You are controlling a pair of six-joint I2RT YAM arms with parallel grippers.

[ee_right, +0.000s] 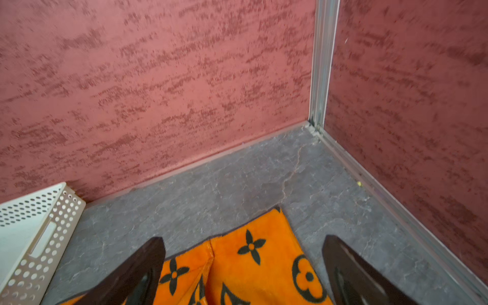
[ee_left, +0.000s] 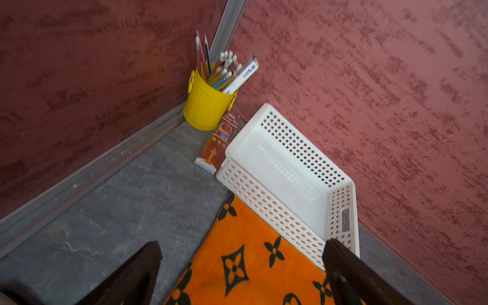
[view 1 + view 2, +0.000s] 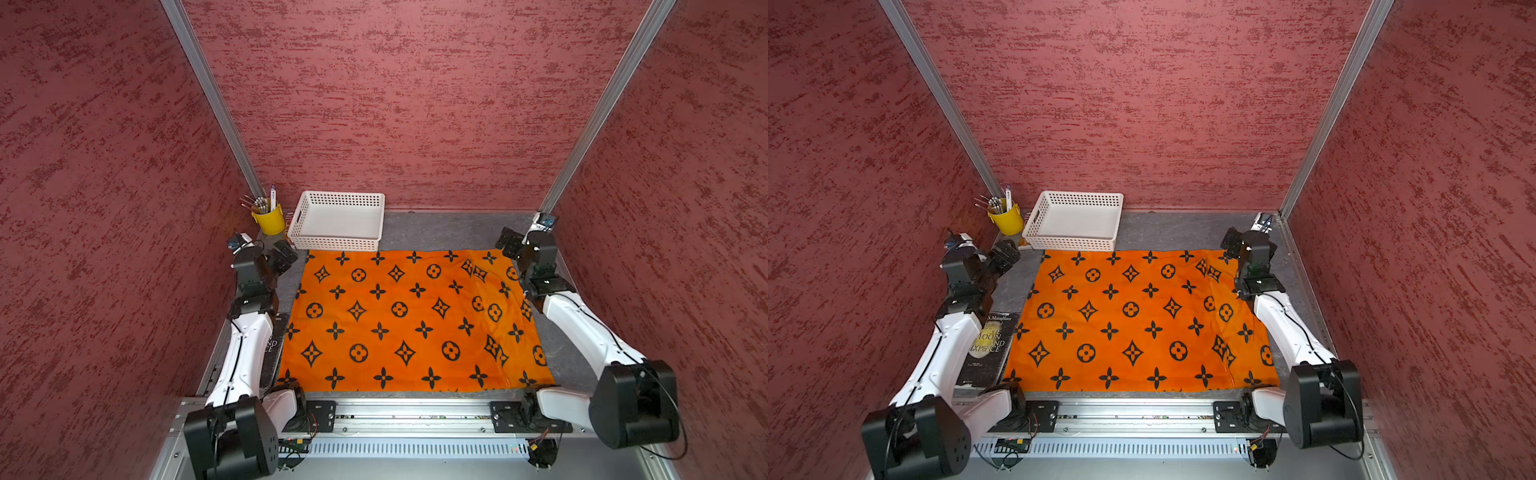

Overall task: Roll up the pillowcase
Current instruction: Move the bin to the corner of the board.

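The orange pillowcase (image 3: 411, 320) (image 3: 1133, 320) with black flower prints lies spread flat on the grey table, with a crease running down its right part. My left gripper (image 3: 286, 257) (image 3: 1003, 255) hovers open at its far left corner. In the left wrist view the dark fingers (image 2: 142, 269) straddle that corner of the pillowcase (image 2: 253, 264) with nothing between them. My right gripper (image 3: 510, 243) (image 3: 1231, 243) hangs open over the far right corner. In the right wrist view that gripper (image 1: 244, 239) frames the folded corner of the pillowcase (image 1: 250, 272) without touching it.
A white perforated basket (image 3: 336, 222) stands against the back wall, touching the pillowcase's far edge. A yellow cup of pencils (image 3: 269, 220) and a small red box (image 2: 217, 142) sit in the back left corner. A dark book (image 3: 988, 345) lies under the left arm. Red walls enclose three sides.
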